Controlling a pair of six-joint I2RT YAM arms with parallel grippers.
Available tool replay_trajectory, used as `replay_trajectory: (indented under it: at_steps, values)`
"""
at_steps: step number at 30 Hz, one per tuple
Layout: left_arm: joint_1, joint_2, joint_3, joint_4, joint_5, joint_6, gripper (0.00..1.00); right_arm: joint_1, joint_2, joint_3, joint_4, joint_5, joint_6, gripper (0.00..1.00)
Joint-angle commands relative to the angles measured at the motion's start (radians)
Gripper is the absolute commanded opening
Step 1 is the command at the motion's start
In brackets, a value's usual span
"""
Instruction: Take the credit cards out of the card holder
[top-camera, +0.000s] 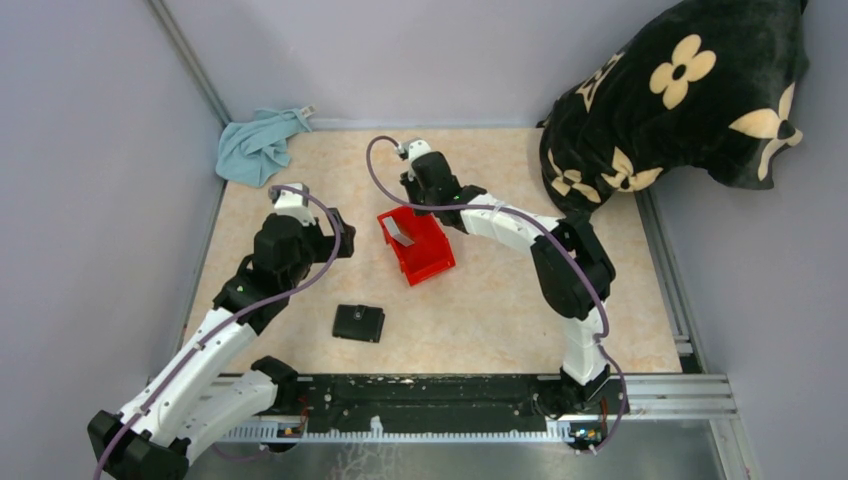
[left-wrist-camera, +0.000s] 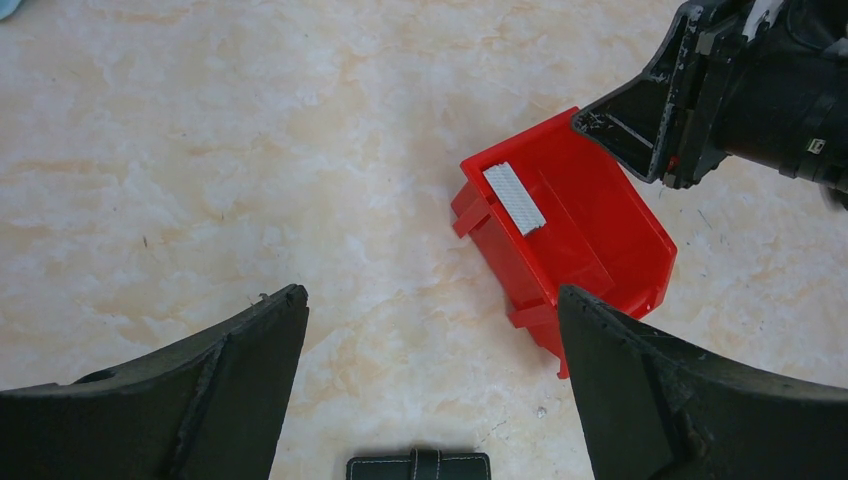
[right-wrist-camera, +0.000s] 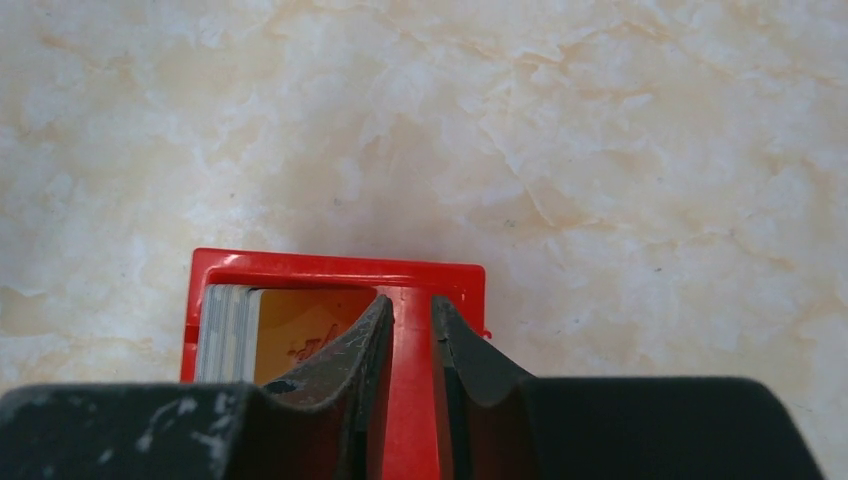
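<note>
Hovering over the red bin (top-camera: 428, 258), right gripper (right-wrist-camera: 410, 305) slightly parted, apparently empty; left gripper (left-wrist-camera: 430, 292) spread wide. The credit cards (right-wrist-camera: 290, 320) judged light, stiff, slick; pinch an edge.

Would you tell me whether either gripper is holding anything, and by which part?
Nothing is held. The left gripper is wide open above the table; the right gripper is slightly open over the red bin, where the cards lie loose.

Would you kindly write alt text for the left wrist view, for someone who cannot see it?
A red bin sits on a marbled table with a grey card leaning inside it, and the right gripper hangs over its upper right corner. The left gripper stands wide open in the foreground, the edge of the black card holder showing between its fingers.
</note>
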Motion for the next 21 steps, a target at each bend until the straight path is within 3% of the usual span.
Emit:
replay_trajectory:
  at_steps: [1, 7, 21]
  values:
    - [0.000, -0.008, 0.028, 0.003, 0.002, 0.002, 1.00, 0.003, -0.044, 0.040, -0.017, 0.078, -0.069, 0.24]
    - [-0.002, -0.006, 0.028, 0.003, 0.001, 0.003, 1.00, 0.001, -0.025, 0.058, -0.048, 0.139, -0.112, 0.28]
    - [-0.001, -0.010, 0.028, 0.003, 0.001, 0.007, 1.00, -0.012, 0.012, 0.076, -0.060, 0.093, -0.110, 0.29]
